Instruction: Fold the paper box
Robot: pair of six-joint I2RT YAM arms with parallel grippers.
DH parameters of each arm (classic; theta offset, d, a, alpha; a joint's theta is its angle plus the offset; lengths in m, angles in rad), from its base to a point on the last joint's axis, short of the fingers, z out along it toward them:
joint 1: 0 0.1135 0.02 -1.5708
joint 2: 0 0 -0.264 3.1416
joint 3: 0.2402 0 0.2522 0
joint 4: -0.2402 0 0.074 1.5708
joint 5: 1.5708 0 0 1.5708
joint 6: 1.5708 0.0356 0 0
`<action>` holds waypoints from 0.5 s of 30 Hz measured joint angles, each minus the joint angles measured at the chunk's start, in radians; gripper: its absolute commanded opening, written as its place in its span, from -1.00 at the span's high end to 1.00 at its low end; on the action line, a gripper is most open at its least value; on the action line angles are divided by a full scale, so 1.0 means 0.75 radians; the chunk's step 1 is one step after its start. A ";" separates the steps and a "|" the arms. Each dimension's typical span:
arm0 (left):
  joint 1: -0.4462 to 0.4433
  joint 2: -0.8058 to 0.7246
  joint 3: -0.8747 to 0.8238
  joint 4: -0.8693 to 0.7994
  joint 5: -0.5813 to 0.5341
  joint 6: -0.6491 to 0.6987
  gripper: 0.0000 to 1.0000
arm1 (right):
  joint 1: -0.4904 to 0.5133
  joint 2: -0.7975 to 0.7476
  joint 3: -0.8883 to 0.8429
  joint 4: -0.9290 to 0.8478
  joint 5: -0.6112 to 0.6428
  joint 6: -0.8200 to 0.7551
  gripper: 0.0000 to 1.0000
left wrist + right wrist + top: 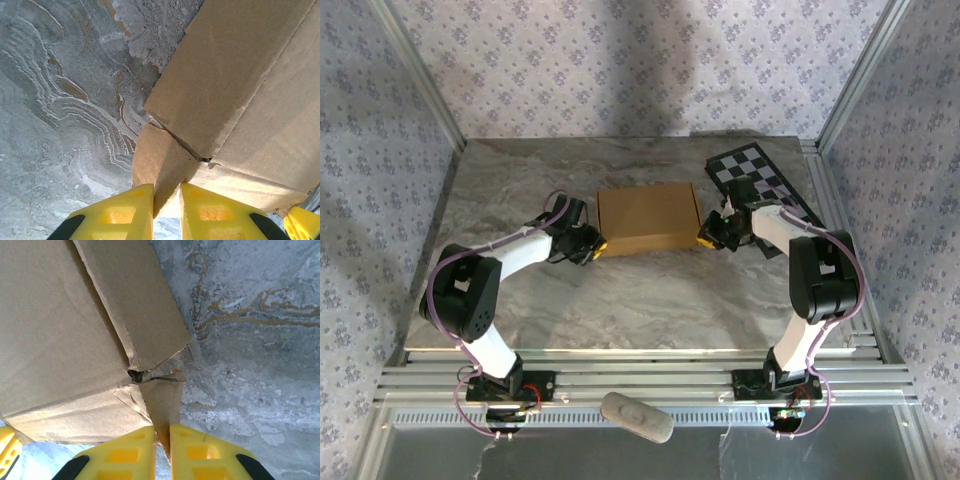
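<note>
Paper box lies at the middle of the table, my left gripper and right gripper each clamped on an end flap, so I should fold both inward evenly, without tearing.

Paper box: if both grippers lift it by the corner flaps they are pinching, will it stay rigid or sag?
Probably light: the paper box is thin, plain cardboard. It would likely flex, since the left gripper and right gripper each pinch just one thin flap. The frayed corner beside the right flap could tear further under load.
</note>
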 measured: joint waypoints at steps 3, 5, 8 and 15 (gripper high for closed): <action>0.000 -0.007 -0.005 0.001 -0.009 0.007 0.64 | 0.000 0.000 -0.014 0.029 -0.007 -0.033 0.77; 0.000 -0.018 -0.015 0.001 -0.015 0.015 0.65 | 0.000 0.000 -0.025 0.050 -0.016 -0.053 0.78; 0.000 -0.032 -0.030 0.004 -0.020 0.030 0.64 | 0.000 0.001 -0.050 0.093 -0.033 -0.077 0.79; 0.018 -0.043 -0.050 0.011 -0.018 0.039 0.64 | -0.001 0.004 -0.074 0.151 -0.074 -0.143 0.84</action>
